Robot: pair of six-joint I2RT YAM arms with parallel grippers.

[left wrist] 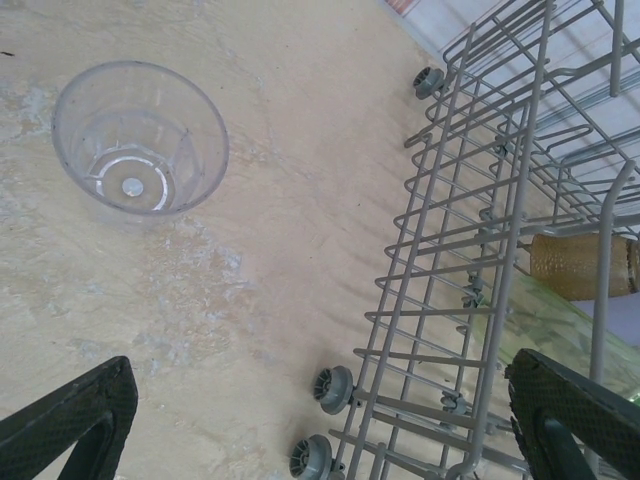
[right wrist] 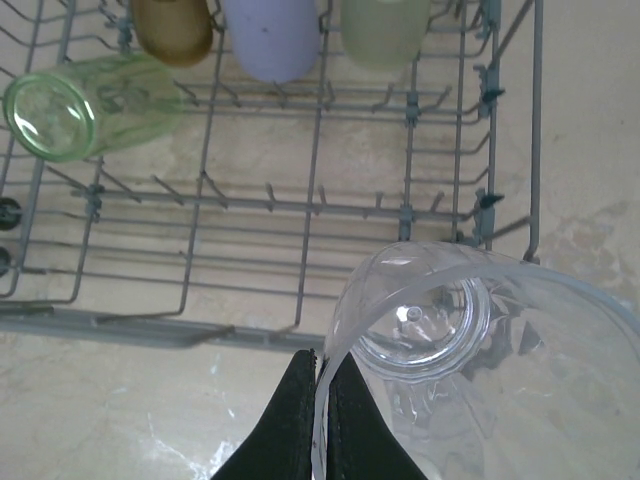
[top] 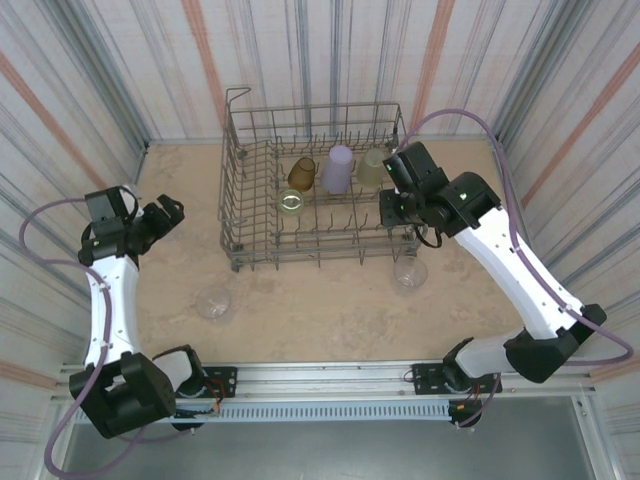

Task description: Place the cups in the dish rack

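The grey wire dish rack (top: pixel 250 215) stands mid-table. Along its far side are an amber cup (top: pixel 300 173), a lavender cup (top: pixel 337 168) and a yellow-green cup (top: pixel 372 166); a greenish clear one (top: pixel 291 201) lies nearer the middle. My right gripper (right wrist: pixel 322 400) is shut on the rim of a clear cup (right wrist: pixel 470 350), held over the rack's near right corner (right wrist: pixel 500 215). From above, the right gripper (top: pixel 400 215) has a clear cup (top: pixel 410 271) just in front of it. The left gripper (left wrist: pixel 320 430) is open, left of the rack (left wrist: pixel 480 250). Another clear cup (left wrist: pixel 140 140) stands upright on the table.
Striped walls (top: pixel 60 120) close in the beige table (top: pixel 330 310) on three sides. The rack rides on small grey wheels (left wrist: pixel 333 388) along its left side. A metal rail (top: pixel 320 378) with both arm bases runs along the near edge.
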